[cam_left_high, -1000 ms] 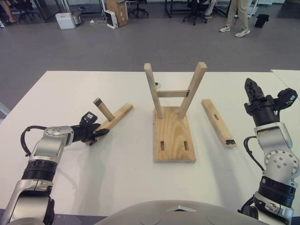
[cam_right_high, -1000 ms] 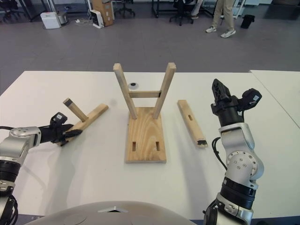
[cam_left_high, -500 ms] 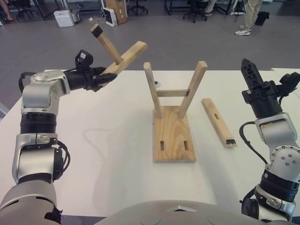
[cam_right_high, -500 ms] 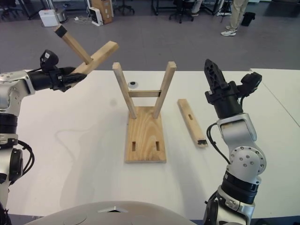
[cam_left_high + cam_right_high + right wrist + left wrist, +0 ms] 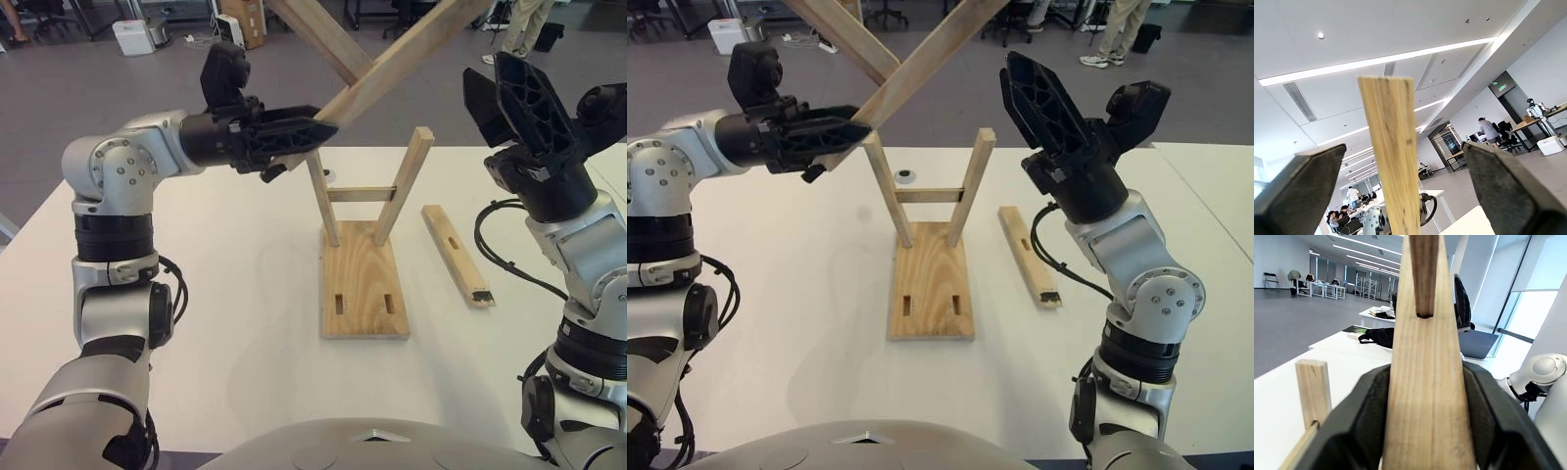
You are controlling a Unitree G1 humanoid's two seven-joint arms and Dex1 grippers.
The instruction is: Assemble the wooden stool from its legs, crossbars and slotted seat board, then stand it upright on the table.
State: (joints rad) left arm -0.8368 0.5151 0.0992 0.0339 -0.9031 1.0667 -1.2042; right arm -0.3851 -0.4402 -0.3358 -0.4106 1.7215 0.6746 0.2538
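Note:
My left gripper point(image 5: 312, 128) is shut on a wooden leg point(image 5: 411, 51) with a crossbar point(image 5: 315, 29) fitted in it, held high over the table and slanting up to the right. The leg point(image 5: 1427, 382) sits clamped between the dark fingers point(image 5: 1352, 431). My right gripper point(image 5: 563, 98) is raised at the right and open; the leg's far end point(image 5: 1393, 156) stands between its fingers point(image 5: 1298, 196) without touching them. The slotted seat board point(image 5: 364, 294) lies flat with two legs point(image 5: 319, 186) and a crossbar point(image 5: 361, 195) standing in it. A loose leg point(image 5: 456, 255) lies to its right.
A small dark round object point(image 5: 328, 177) lies on the white table point(image 5: 196, 313) behind the standing legs. A second table point(image 5: 602, 157) adjoins at the right. Bare tabletop lies to the left of and in front of the board.
My left arm lifted the leg with its crossbar off the table and swung it up toward the centre. The right gripper rose and tilted toward the leg's end.

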